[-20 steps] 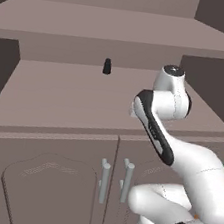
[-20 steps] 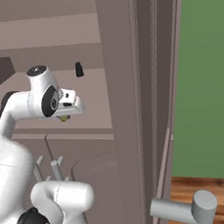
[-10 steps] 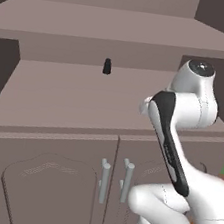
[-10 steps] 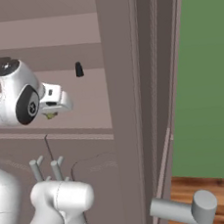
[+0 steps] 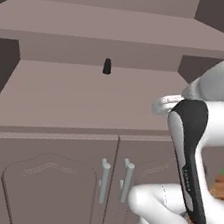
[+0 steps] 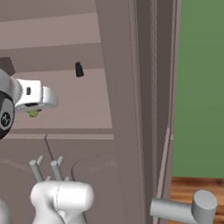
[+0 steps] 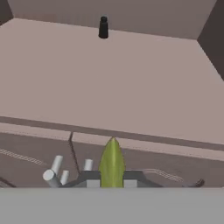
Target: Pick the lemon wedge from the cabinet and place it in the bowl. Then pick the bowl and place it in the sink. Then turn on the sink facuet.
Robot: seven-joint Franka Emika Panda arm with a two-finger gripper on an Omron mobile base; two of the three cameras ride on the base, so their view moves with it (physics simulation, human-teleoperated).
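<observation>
1. Reading the arm's dark panel in the left base view, I see faint lettering, too blurred to make out.
2. My tool (image 7: 112, 183) is clamped on the lemon wedge (image 7: 112, 164), a slim yellow-green sliver pointing up between the fingertips.
3. Beyond the tool, a small black bottle (image 7: 103, 27) stands far back on the cabinet (image 7: 109, 87) shelf.

The lemon wedge (image 7: 112, 162) is a small yellow-green sliver, pointed end up in the hand view, clamped between the gripper's (image 7: 112, 183) two dark finger tips. It hangs above the front edge of the cabinet's (image 5: 75, 104) open shelf, to the right of the seam between the two panelled doors. In the right base view it shows as a small yellow-green spot (image 6: 33, 113) under the hand. The cabinet is taupe-brown, its lower doors closed, with vertical silver bar handles (image 5: 104, 182).
</observation>
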